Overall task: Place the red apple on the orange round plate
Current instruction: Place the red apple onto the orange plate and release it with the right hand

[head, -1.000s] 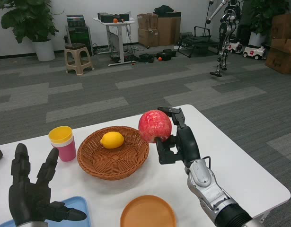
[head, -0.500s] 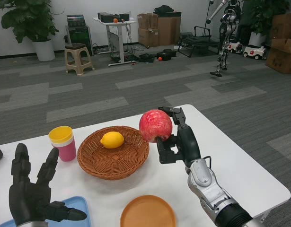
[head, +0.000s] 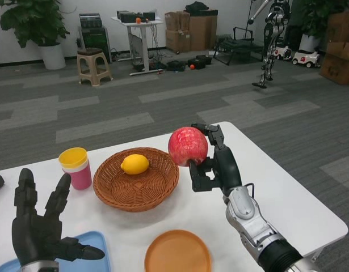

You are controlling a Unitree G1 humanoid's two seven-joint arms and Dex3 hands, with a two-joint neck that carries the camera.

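White table (head: 287,198) in a large room with grey carpet (head: 163,96), potted plants (head: 32,22), a stool (head: 93,66), stacked boxes (head: 191,31) and a standing robot (head: 270,39) behind. Right hand (head: 211,161), raised above the table, grips the red apple (head: 188,146) beside the wicker basket (head: 135,181) containing a lemon (head: 134,164). Orange round plate (head: 177,252) at the near edge. Left hand (head: 41,229) spread, holding nothing, over a blue tray (head: 100,243); pink cup (head: 76,168) beyond

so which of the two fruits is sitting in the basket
The yellow lemon: it lies inside the wicker basket. The red apple is held up beside the basket by the right hand.
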